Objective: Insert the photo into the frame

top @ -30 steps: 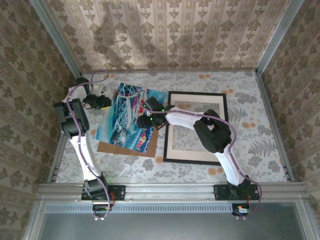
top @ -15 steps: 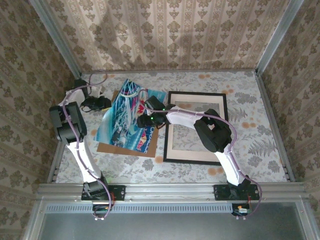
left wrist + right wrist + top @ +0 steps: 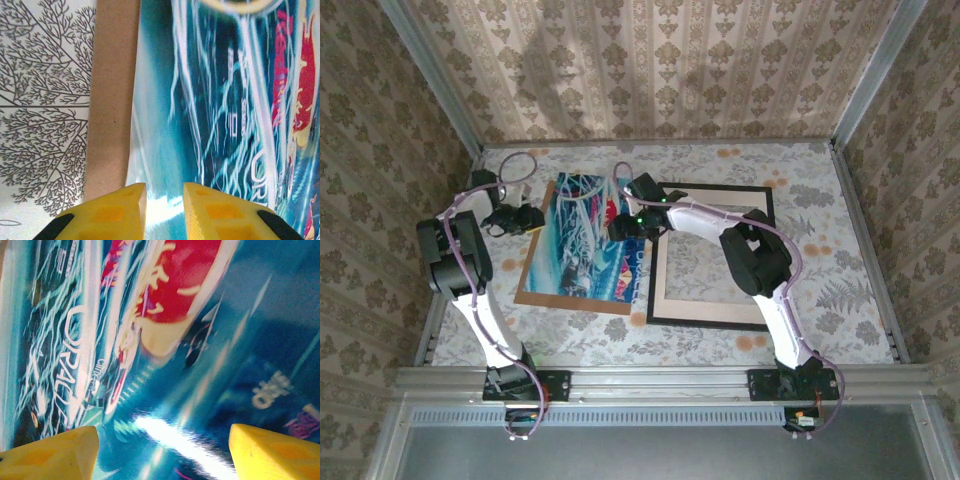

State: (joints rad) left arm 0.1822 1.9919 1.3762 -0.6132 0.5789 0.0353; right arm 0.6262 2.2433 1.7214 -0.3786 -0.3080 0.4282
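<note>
The photo [image 3: 582,240], a blue-white-teal swirling print with red accents, lies mostly on the brown backing board [image 3: 535,297]. Its right edge lies just short of the left bar of the black frame [image 3: 720,187]. My left gripper [image 3: 530,220] is at the photo's left edge. Its yellow fingers [image 3: 122,212] stand a narrow gap apart over the glossy print [image 3: 225,100], beside the board [image 3: 112,100]. My right gripper [image 3: 623,226] is low over the photo's right part. Its jaws [image 3: 162,445] are spread wide with the print [image 3: 200,340] between them. Contact is unclear.
A cream mat [image 3: 710,290] borders the inside of the frame. The table has a floral cloth [image 3: 820,260] and is boxed in by patterned walls with metal rails [image 3: 865,250]. The right arm's elbow [image 3: 755,262] hangs over the frame.
The photo has slid right and swung squarer, so it now lies beside the frame's left bar. The right gripper moved up and right with it. The left gripper stayed at the left edge.
</note>
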